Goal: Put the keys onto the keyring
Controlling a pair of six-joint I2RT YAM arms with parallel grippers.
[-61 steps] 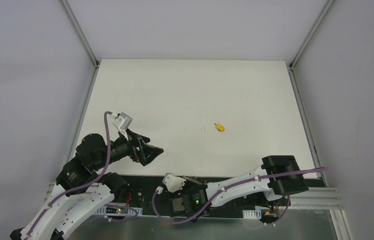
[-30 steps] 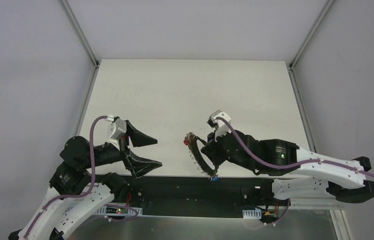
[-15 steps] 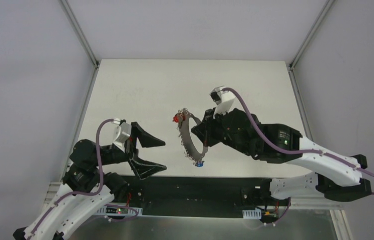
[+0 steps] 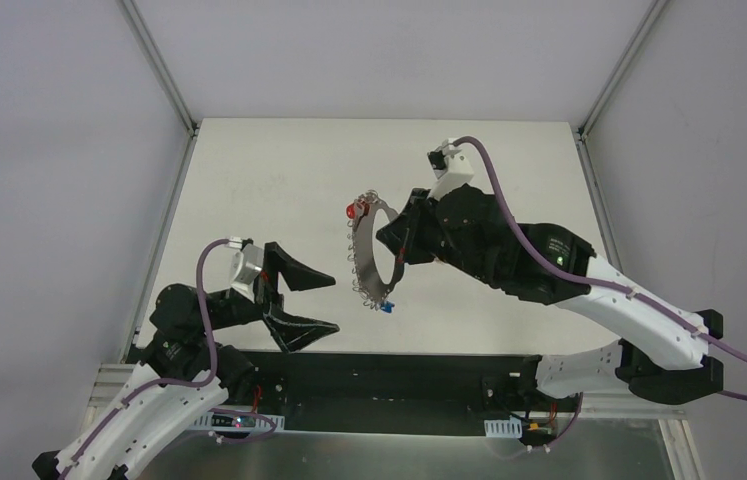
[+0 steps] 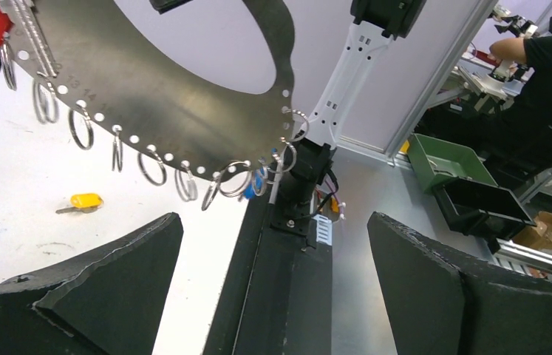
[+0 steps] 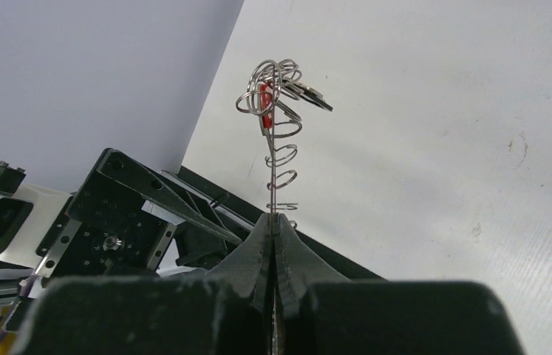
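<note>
Top external view: keyring [image 5: 147, 96], clamped edge-on between the closed fingers of the right gripper [image 4: 396, 248] clear of the table [image 4: 279, 180], likely presenting its loops [image 5: 153, 169] to the left gripper [image 4: 336, 303], spread and empty at 8 o'clock; yellow key [image 5: 84, 200] loose on the table.

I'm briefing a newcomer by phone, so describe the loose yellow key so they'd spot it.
Start at the white table; above it the right pincer holds up a flat metal keyring fringed with split rings. Flat on the table lies the yellow key, the only key in view not hanging from that ring, with a yellow head.
</note>
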